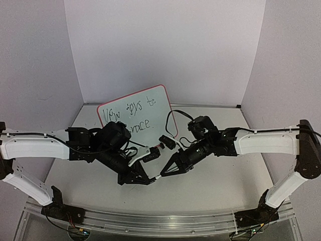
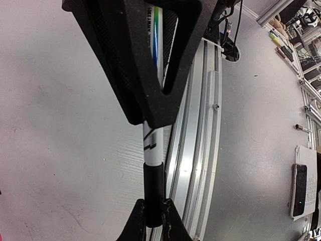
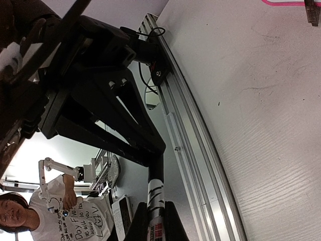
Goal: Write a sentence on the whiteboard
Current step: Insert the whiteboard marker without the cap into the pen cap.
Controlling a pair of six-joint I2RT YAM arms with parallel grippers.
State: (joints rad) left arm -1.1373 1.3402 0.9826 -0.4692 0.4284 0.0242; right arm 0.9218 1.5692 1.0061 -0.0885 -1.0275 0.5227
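Observation:
The whiteboard point(image 1: 143, 108), white with a pink-red rim, leans upright at the back of the table. The sentence point(image 1: 131, 116) runs across it in two lines of black handwriting. Its pink rim shows in the right wrist view's top corner point(image 3: 288, 3). A white marker point(image 1: 156, 177) with a black cap is held level between both grippers above the front middle of the table. My left gripper point(image 1: 150, 179) point(image 2: 154, 213) is shut on the black cap point(image 2: 153, 188). My right gripper point(image 1: 161, 175) point(image 3: 156, 218) is shut on the marker's white barrel point(image 3: 156, 188).
An aluminium rail point(image 1: 150, 221) runs along the table's near edge, just below the grippers. White walls enclose the back and sides. A small black foot piece point(image 1: 168, 141) and cables lie before the whiteboard. A person and a phone are beyond the table.

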